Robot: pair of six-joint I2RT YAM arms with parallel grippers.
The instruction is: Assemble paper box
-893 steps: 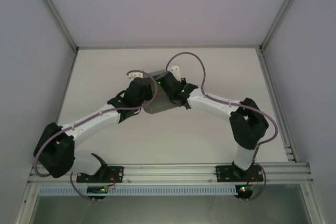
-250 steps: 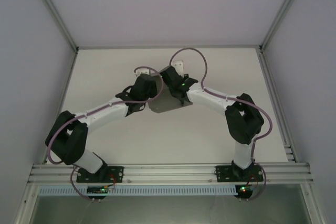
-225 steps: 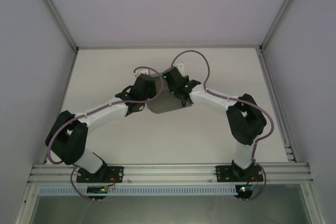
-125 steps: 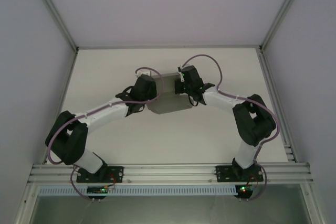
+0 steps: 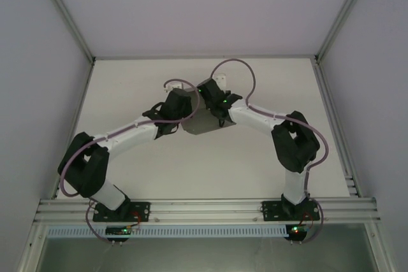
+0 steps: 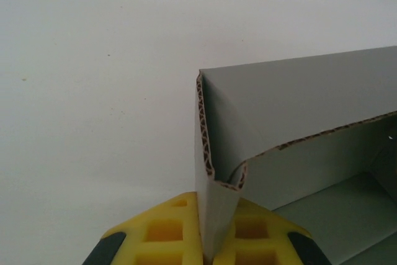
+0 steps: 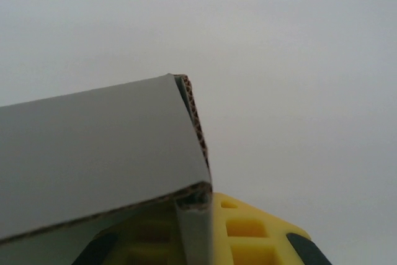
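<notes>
The box (image 5: pixel 203 123) spans the gap between both grippers, its long axis running from one to the other. The left gripper (image 6: pixel 214 243) pinches one corner wall, with the box extending to its right. The right gripper (image 7: pixel 191 234) clamps the opposite corner, with the box to its left.

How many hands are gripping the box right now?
2. The left hand pinches the box by a wall at one corner; the right hand pinches a wall at another corner.
</notes>
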